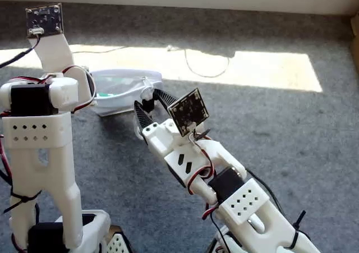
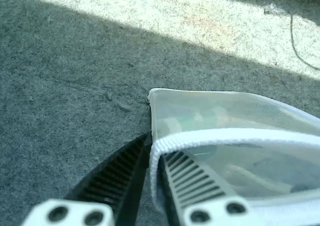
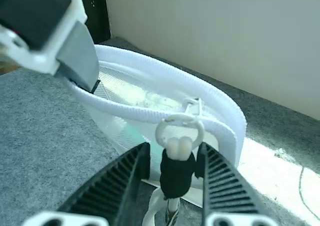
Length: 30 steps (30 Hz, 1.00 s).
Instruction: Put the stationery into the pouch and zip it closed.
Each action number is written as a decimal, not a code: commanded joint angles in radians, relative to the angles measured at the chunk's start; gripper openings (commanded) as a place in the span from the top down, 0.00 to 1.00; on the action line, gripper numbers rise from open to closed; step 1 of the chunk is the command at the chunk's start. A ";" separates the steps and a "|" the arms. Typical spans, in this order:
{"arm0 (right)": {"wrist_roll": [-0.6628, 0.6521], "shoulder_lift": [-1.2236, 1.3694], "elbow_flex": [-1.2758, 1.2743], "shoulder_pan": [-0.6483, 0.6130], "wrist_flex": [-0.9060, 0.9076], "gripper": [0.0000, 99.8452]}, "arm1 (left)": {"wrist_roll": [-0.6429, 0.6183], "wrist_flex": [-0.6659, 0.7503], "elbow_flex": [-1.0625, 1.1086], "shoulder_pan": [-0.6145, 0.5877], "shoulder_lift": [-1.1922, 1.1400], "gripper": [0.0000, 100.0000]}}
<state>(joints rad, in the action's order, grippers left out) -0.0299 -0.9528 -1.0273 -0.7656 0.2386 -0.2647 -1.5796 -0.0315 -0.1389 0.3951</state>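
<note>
The pouch [image 1: 120, 90] is held up far left above the grey carpet [image 1: 269, 141] (mouth gaping), with its rim pinched in the left gripper [image 2: 154, 153]. The right gripper [image 3: 172, 153] straddles the zip pull [image 3: 176, 176], jaws slightly apart.

You'll see the pouch [image 1: 120, 90] as translucent white mesh with a solid white woven zip band, and a green tinge shows through its wall. At the pouch's mouth, the zip pull [image 3: 177, 147] is white at its ring and black at its tab. The left end effector [image 2: 151, 151] and right end effector [image 3: 172, 150] have black ribbed fingers [image 3: 125, 178] on white bodies. Under the pouch the carpet [image 1: 269, 152] is speckled grey, with a pale sunlit stripe [image 1: 269, 70] beyond the pouch.
</note>
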 commanded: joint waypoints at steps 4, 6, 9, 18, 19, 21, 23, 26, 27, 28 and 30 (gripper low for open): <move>0.008 -0.005 -0.010 0.007 -0.028 0.85 | -0.003 0.006 0.008 -0.013 -0.004 0.99; 0.008 -0.005 -0.019 0.005 -0.028 0.85 | -0.003 0.008 0.008 -0.013 -0.005 0.99; 0.008 -0.005 -0.024 0.008 -0.028 0.85 | -0.003 0.009 0.008 -0.013 -0.005 0.99; 0.005 -0.005 -0.022 0.010 -0.028 0.86 | -0.003 0.008 0.008 -0.013 -0.005 0.99; 0.003 -0.005 -0.022 0.010 -0.028 0.88 | -0.003 0.008 0.008 -0.013 -0.007 0.99; 0.002 -0.007 -0.022 0.010 -0.028 0.94 | -0.003 0.008 0.008 -0.013 -0.007 0.99; -0.009 -0.007 -0.019 0.012 -0.028 0.98 | -0.003 0.009 0.008 -0.013 -0.007 0.99; -0.064 -0.007 -0.027 0.012 -0.027 0.99 | -0.003 0.009 0.008 -0.013 -0.008 0.99; -0.069 -0.007 -0.027 0.012 -0.025 0.99 | -0.003 0.009 0.008 -0.013 -0.008 0.99; -0.072 -0.007 -0.028 0.012 -0.012 0.99 | -0.003 0.009 0.008 -0.013 -0.008 0.99; -0.074 -0.007 -0.018 0.012 0.056 0.99 | -0.003 0.009 0.008 -0.013 -0.010 0.99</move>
<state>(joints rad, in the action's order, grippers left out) -0.0852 -0.9528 -1.0625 -0.7641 0.2447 -0.2647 -1.5796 -0.0315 -0.1373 0.3951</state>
